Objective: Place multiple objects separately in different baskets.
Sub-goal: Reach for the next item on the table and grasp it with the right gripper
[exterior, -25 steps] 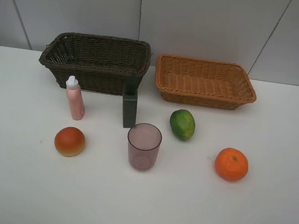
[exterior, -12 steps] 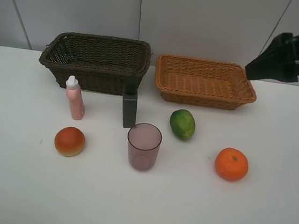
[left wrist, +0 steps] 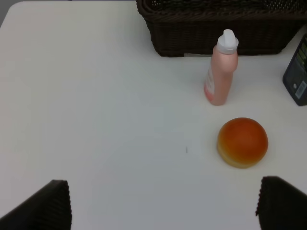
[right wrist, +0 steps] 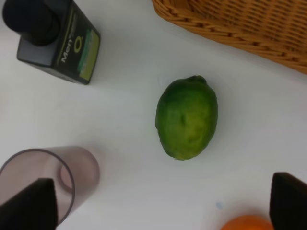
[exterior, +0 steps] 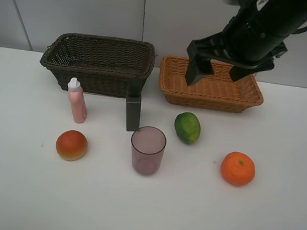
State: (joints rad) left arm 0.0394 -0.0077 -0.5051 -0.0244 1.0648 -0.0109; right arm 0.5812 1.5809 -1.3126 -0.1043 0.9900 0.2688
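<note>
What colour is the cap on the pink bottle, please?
The cap is white, clearest in the left wrist view.

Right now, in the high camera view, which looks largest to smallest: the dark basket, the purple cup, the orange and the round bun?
1. dark basket, clearly the largest.
2. purple cup.
3. orange and round bun: they look about alike, so I do not rank them.

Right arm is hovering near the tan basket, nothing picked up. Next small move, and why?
Probably lower the right gripper toward the lime: its jaws are open and empty, and the lime lies free on the table, centred in the wrist view between them.
</note>
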